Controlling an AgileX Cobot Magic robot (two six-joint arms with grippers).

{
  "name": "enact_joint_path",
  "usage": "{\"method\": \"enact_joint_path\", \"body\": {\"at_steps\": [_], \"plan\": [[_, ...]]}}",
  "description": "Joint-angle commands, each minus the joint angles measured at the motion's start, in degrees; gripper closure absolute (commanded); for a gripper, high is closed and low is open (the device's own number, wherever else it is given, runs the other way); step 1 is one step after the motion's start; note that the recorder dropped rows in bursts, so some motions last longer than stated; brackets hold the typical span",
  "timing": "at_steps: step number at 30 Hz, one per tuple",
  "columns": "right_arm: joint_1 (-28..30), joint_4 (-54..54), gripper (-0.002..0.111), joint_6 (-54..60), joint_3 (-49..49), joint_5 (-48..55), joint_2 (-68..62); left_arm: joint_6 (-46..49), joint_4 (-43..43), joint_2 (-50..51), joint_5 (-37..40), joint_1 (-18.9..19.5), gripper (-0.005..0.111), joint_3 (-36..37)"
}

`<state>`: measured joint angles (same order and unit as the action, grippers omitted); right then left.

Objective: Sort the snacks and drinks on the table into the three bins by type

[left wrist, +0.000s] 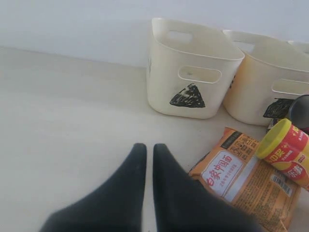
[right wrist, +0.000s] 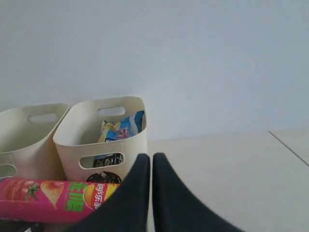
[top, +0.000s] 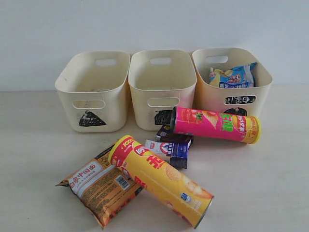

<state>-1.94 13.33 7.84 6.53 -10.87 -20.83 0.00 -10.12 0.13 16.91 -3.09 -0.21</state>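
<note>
We are hovering with the left jaws and right jaws pinched together, gripping nothing. Nearest, the yellow tube (top: 159, 181) is lying on the surface (top: 38, 145), overlapping the orange-brown noodle packet (top: 99, 186) at its eight o'clock. At its twelve o'clock the small blue-and-white packets (top: 171, 147) are lying heaped, with the pink tube (top: 215, 124) at their two o'clock. Farthest, the triangle bin (top: 113, 96), square bin (top: 145, 99) and circle bin (top: 207, 99) are standing in a row, the last holding a blue packet (top: 234, 76).

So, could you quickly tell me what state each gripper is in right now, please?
Left gripper: closed, fingers together, holding nothing.
Right gripper: closed, fingers together, holding nothing.
</note>
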Motion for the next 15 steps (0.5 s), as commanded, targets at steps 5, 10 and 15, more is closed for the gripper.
{"method": "enact_joint_path", "body": {"at_steps": [5,10,15], "plan": [[-1.25,1.48,0.108,0.99,-6.44,-14.82,0.32,0.0,0.24,-0.13,-0.1,0.18,0.102,0.21],[-1.25,1.57,0.108,2.06,-6.53,-20.25,0.32,0.0,0.25,-0.13,-1.01,0.18,0.102,0.21],[-1.25,1.57,0.108,1.93,-6.53,-18.44,0.08,0.0,-3.59,-0.13,-11.75,0.18,0.102,0.21]]}}
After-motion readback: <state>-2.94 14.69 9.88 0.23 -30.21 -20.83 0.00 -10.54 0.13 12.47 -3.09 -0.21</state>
